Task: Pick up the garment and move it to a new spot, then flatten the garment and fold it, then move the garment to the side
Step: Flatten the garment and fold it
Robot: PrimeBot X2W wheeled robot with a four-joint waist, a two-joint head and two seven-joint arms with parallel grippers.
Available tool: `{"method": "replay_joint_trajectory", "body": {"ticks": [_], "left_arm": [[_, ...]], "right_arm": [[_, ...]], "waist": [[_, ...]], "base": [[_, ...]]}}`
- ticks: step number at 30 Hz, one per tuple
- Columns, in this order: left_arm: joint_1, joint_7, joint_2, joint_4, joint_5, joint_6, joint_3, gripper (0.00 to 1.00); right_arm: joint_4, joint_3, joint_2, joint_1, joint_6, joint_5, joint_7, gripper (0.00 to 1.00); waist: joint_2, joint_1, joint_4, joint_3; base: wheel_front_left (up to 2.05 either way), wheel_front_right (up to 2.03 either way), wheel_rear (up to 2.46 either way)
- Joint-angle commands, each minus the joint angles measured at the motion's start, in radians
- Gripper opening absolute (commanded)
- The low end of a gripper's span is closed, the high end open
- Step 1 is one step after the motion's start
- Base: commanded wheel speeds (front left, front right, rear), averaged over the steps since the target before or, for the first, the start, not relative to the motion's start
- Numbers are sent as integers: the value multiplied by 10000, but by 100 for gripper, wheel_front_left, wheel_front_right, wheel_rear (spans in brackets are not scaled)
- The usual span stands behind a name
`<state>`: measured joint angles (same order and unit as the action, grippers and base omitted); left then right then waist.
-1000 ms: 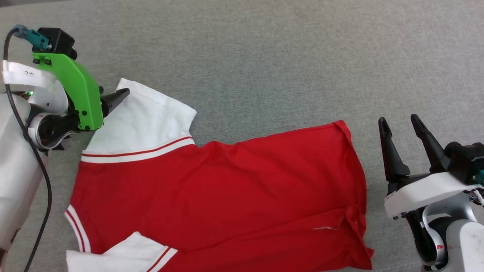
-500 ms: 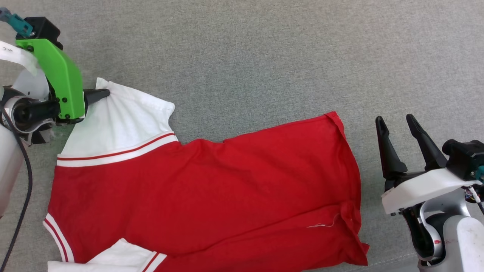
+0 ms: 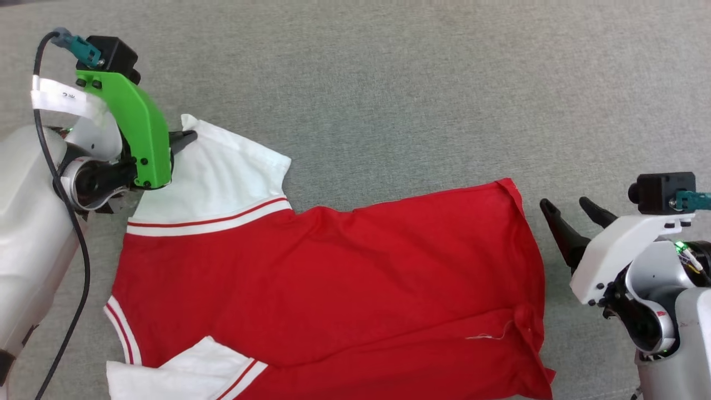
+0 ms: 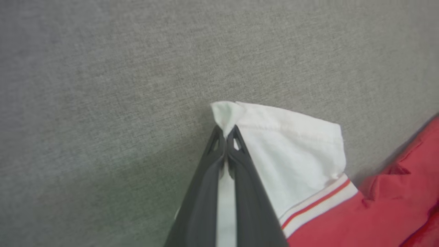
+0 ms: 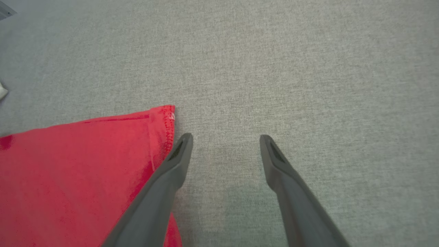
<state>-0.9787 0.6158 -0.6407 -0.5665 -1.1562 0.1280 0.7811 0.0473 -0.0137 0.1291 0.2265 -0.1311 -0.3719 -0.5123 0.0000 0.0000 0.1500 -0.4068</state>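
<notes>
The garment, a red jersey T-shirt with white sleeves and red-white trim, lies spread on the grey cloth surface, its hem to the right. My left gripper is shut on the far corner of the upper white sleeve; in the left wrist view the gripper pinches the sleeve corner between closed fingers. My right gripper stands open just right of the hem, and in the right wrist view this gripper hovers beside the garment's red hem corner, nothing between its fingers.
The grey fabric surface stretches flat around the shirt. A second white sleeve lies folded at the lower left. A black cable hangs along my left arm.
My left gripper has closed on the white sleeve corner. The head camera has shifted between frames. My right gripper has tilted down and leftwards, towards the hem, still open.
</notes>
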Motion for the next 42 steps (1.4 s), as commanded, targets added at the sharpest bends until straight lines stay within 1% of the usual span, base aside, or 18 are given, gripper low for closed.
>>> {"method": "replay_joint_trajectory", "body": {"ticks": [1, 8, 12, 16, 18, 20, 21, 24, 27, 28, 29, 32, 36, 40, 42], "left_arm": [[124, -132, -68, 172, 66, 26, 79, 0], [233, -818, -335, 1192, 39, 26, 368, 0], [386, -1199, -407, 1643, -33, 26, 484, 0], [539, -1549, -441, 1948, -139, 26, 576, 0], [615, -1680, -463, 2026, -204, 26, 627, 0], [682, -1802, -484, 2075, -272, 27, 672, 0], [711, -1877, -504, 2097, -320, 27, 679, 0], [773, -2042, -551, 2166, -421, 27, 731, 0], [819, -2294, -601, 2222, -474, 27, 792, 0], [826, -2389, -619, 2235, -476, 27, 803, 0], [886, -2759, -698, 2266, -465, 27, 844, 0], [1083, -3140, -827, 2271, -527, 27, 819, 0], [1669, -3843, -1035, 2383, -640, 21, 676, 0], [2705, -4635, -1337, 2850, -784, -255, 532, 0], [3380, -5045, -1546, 3205, -899, -511, 463, 0]], "right_arm": [[-11, 88, 174, 311, 4, -209, -366, 100], [-370, 717, 946, 937, 4, -566, -2465, 100], [-783, 1111, 1347, 1378, 4, -535, -3257, 100], [-1432, 1453, 1516, 1617, 4, -563, -3875, 100], [-1904, 1647, 1601, 1559, 4, -559, -4516, 100], [-2207, 1888, 1656, 1450, 4, -599, -5147, 28], [-2290, 2037, 1653, 1407, 4, -702, -5434, 0], [-2458, 2150, 1625, 1380, 4, -1003, -5979, 0], [-2484, 1908, 1639, 1565, 4, -1117, -6055, 0], [-2451, 1769, 1638, 1646, 4, -1124, -5982, 0], [-2193, 1016, 1526, 1948, 4, -1169, -5345, 0], [-1835, 466, 1408, 1985, 4, -1181, -4772, 0], [-1307, -62, 1287, 1388, 4, -1182, -4339, 0], [-666, -484, 1043, 352, 4, -1181, -4091, 0], [-385, -672, 940, -178, 4, -1125, -3911, 0]], "waist": [[0, 0, -523, 452], [0, 0, -1253, 566], [0, 0, -1562, 455], [0, 0, -1810, 361], [0, 0, -1893, 357], [0, 0, -1976, 372], [0, 0, -1997, 380], [0, 0, -2023, 446], [0, 0, -2061, 598], [0, 0, -2074, 651], [0, 0, -2129, 903], [0, 0, -2169, 1230], [0, 0, -2263, 1747], [0, 0, -2326, 2196], [0, 0, -2349, 2407]], "base": [[0, 0, 0], [0, 0, 0], [0, 0, 0], [0, 0, 0], [0, 0, 0], [0, 0, 0], [0, 0, 0], [0, 0, 0], [0, 0, 0], [0, 0, 0], [0, 0, 0], [0, 0, 0], [0, 0, 0], [0, 0, 0], [0, 0, 0]]}}
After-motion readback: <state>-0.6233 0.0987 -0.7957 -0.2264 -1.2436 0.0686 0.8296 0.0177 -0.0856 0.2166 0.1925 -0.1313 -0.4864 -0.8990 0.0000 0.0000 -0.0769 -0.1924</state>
